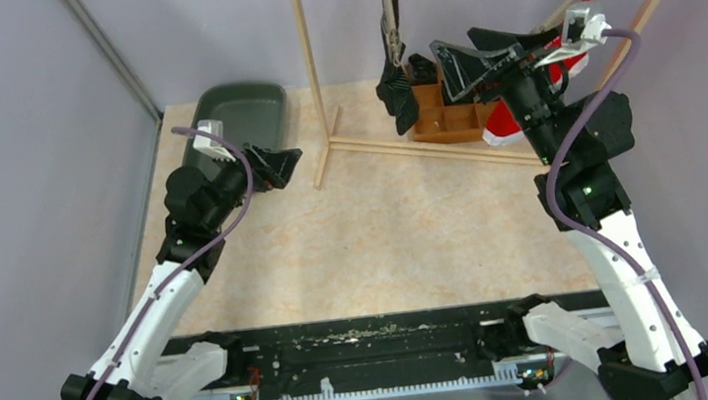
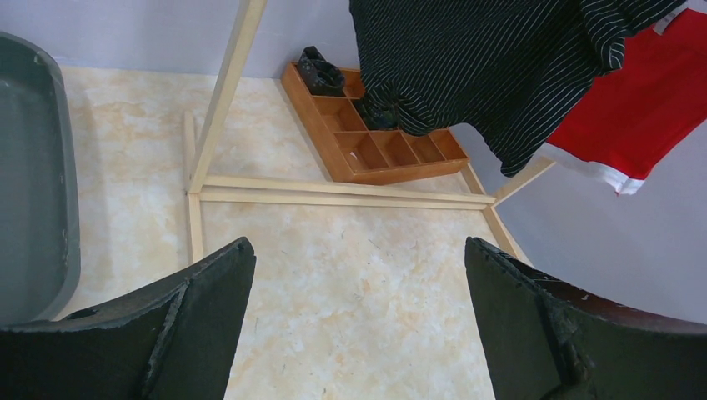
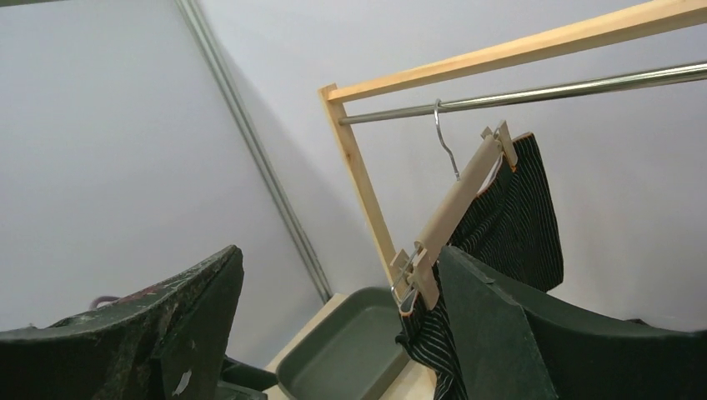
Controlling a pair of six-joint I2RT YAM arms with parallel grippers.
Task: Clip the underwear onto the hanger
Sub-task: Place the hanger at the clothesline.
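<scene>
The black pinstriped underwear hangs below a wooden clip hanger hooked on the metal rail. Its cloth runs up under the clip at each end of the hanger. My right gripper is open and nothing lies between its fingers. Its right finger stands just beside the hanger's lower clip. In the top view the right gripper is raised next to the hanging underwear. My left gripper hovers well above the floor, open and empty, well left of the underwear.
A wooden rack frame stands on the beige floor. Its base bars cross ahead of the left gripper. A dark green tray lies at the far left. Behind the rack's base bars is a wooden compartment box, and a red garment hangs from the rack's rail.
</scene>
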